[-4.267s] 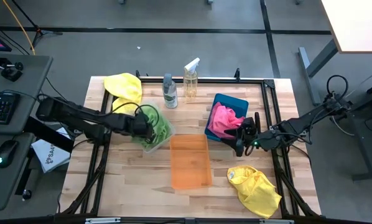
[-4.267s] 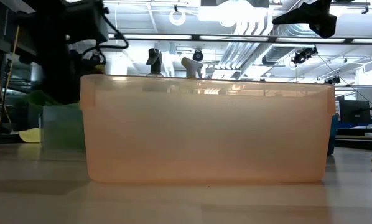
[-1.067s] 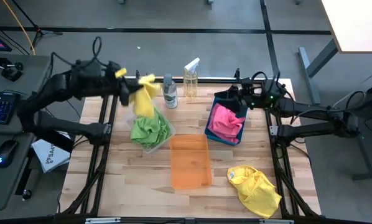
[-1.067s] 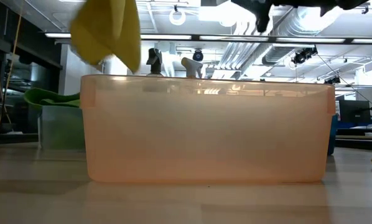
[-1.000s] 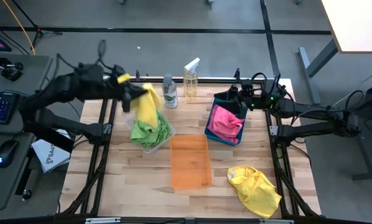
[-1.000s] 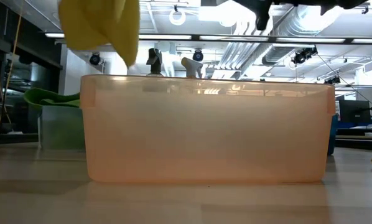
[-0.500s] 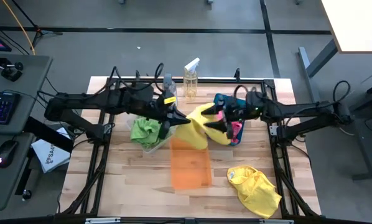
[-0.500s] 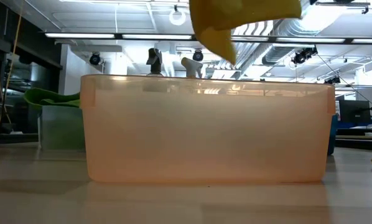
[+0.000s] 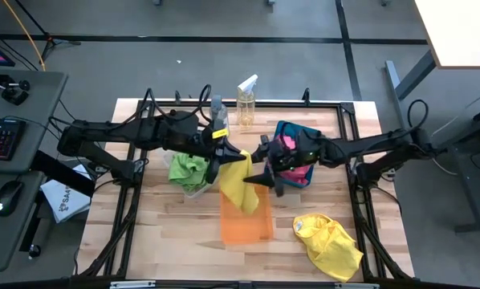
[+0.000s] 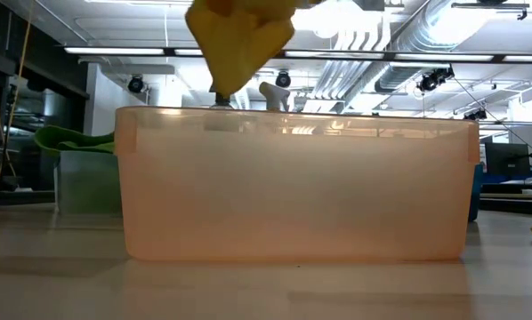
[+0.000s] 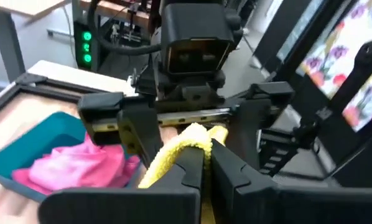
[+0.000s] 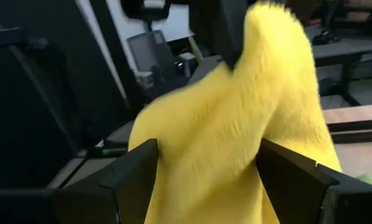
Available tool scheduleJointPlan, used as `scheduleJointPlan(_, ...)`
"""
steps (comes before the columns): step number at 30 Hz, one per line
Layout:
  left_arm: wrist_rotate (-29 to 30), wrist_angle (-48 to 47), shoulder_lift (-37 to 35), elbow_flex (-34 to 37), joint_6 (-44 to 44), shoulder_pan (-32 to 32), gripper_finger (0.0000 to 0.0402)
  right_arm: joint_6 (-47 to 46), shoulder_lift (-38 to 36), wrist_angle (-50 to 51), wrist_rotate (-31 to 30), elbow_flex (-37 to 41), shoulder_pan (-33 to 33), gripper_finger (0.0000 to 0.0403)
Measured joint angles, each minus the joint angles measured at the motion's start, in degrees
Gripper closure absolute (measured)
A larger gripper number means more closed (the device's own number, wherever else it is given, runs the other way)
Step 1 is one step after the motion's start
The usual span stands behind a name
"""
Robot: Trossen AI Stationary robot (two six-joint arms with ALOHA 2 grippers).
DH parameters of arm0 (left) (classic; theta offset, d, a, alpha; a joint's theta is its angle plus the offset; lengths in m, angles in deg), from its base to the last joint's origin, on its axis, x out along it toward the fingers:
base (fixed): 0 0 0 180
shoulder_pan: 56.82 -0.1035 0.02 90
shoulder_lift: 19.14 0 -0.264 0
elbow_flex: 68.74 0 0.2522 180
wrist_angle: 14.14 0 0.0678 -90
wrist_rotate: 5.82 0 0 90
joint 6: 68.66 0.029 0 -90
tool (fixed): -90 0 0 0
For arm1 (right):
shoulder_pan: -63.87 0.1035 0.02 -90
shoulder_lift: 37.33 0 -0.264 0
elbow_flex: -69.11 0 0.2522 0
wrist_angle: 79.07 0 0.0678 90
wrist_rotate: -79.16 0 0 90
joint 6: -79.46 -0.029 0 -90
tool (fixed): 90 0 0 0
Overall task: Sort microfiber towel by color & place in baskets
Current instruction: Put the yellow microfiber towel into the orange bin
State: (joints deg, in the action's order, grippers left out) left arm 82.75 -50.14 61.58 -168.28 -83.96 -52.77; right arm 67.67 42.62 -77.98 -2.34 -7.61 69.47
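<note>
Yellow towel (image 9: 242, 189) between both grippers, above orange basket (image 9: 245, 217)

The yellow towel (image 9: 242, 186), which lay at the table's far left corner, has been lifted by the left gripper (image 9: 226, 160) and carried to the middle; it now hangs below that gripper, over the orange bin (image 9: 245, 215). The right gripper (image 9: 260, 173) has left the teal bin (image 9: 298, 130) and come facing the left one, its fingers spread on either side of the towel.
</note>
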Motion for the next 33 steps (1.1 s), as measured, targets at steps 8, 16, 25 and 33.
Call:
scheduleJointPlan(8,0.17,-0.76,0.00,0.00,5.28,0.20,0.0401,-1.27,6.82,2.16,-8.69,-6.85,3.62,0.0179)
scheduleJointPlan(16,0.29,-2.89,-2.44,0.02,3.37,0.18,0.0371,-4.28,7.56,10.24,-14.11,-11.05,6.52,0.0379)
scheduleJointPlan(25,8.43,-23.90,-11.60,0.88,-3.24,0.23,0.0327,-5.78,3.35,30.46,-14.55,-11.32,7.35,0.0398)
scheduleJointPlan(33,18.99,-12.65,-23.80,16.96,-13.32,7.19,0.0326,-5.14,5.80,29.10,-11.43,-11.26,11.32,0.0400)
